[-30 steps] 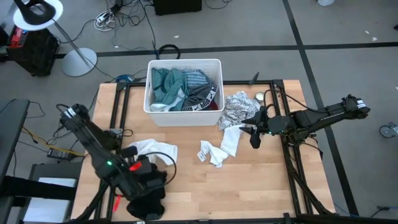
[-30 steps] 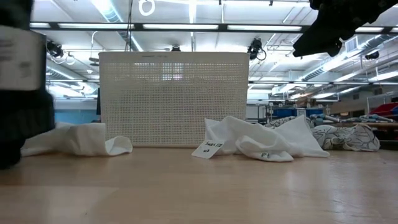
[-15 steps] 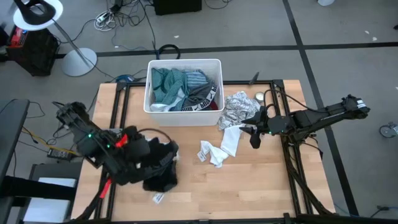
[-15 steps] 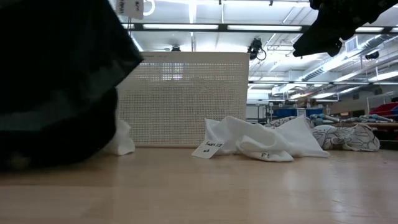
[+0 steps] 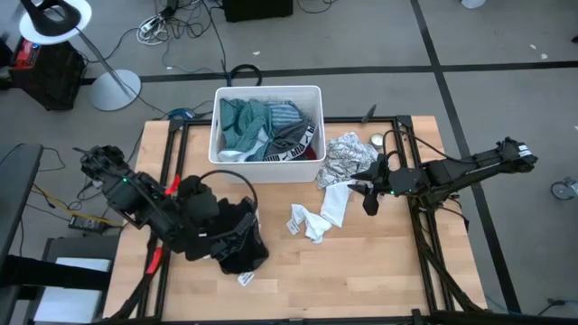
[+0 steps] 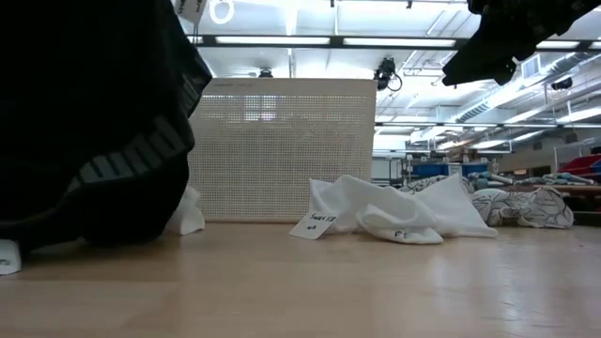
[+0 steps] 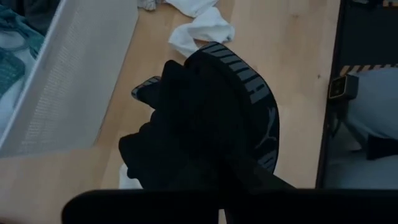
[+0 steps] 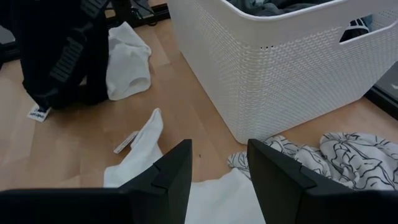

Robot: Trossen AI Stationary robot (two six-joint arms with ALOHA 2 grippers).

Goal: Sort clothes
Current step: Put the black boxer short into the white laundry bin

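My left gripper (image 5: 221, 230) is shut on a black garment (image 5: 239, 248) with a grey lettered waistband (image 7: 252, 81), above the table's near left part. My right gripper (image 8: 217, 180) stands open and still at the right, above a crumpled white garment (image 5: 323, 215), touching nothing. Another white garment (image 8: 127, 62) lies on the table behind the black one. A white-grey patterned garment (image 5: 346, 158) lies beside the white tub (image 5: 217, 135), which holds teal, blue-striped and grey clothes (image 5: 262, 126). My left gripper holds the black garment by a bunched upper part (image 7: 186, 137); the cloth itself hides the fingertips, so the layers cannot be told. The fingers slant down from the table's left. The garment hangs slack below them, with its white tag (image 5: 244, 278) on the table.
Black frame rails (image 5: 424, 235) run along the table's sides. A small round thing (image 5: 377, 140) lies by the patterned garment. Bare wood (image 5: 361, 280) shows along the near right of the table.
My left gripper has risen and gone from the table's near edge toward its middle, tipping less steeply downward, with the black garment. The garment has been drawn up off the table and now hangs in front of the left white garment.
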